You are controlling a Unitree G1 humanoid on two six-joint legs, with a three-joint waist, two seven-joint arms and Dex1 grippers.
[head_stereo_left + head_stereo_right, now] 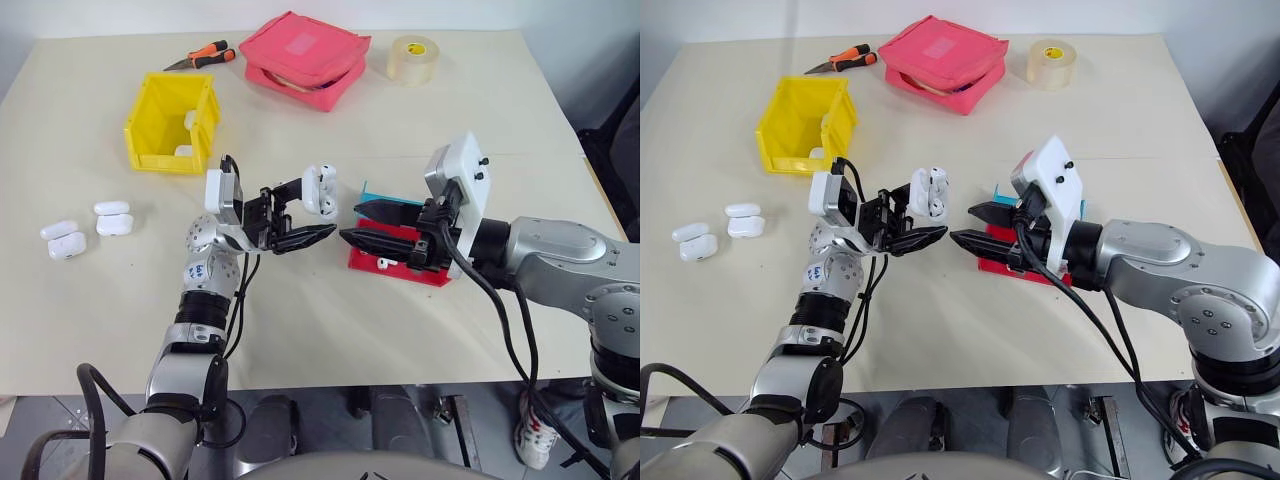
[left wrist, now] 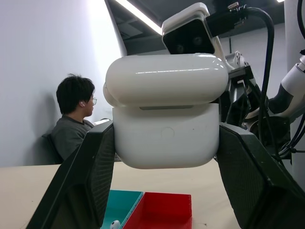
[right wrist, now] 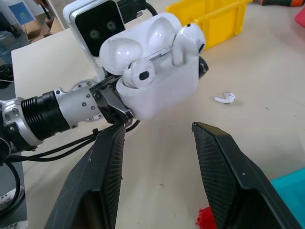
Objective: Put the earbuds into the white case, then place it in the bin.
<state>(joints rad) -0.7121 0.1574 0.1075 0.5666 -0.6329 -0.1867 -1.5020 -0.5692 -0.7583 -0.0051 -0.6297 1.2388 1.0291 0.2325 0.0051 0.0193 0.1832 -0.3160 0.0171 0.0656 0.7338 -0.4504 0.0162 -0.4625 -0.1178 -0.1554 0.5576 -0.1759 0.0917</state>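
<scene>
The right pincer (image 3: 159, 164) stands with its two black fingers apart and empty. Ahead, the left pincer (image 3: 119, 102) clamps a glossy white open-lidded case (image 3: 159, 90) with two earbuds (image 3: 188, 40) seated. A loose white earbud (image 3: 225, 98) lies on the beige counter (image 3: 267, 81), before the yellow plastic bin (image 3: 219, 19).

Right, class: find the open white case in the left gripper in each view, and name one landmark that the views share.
Left eye view: the case, centre, above the left gripper.
Right eye view: centre-left.
Left wrist view: middle, large, between the fingers.
Right wrist view: upper middle, an earbud sitting high in each slot.
Shared landmark: the yellow bin shows in both eye views and the right wrist view.
</scene>
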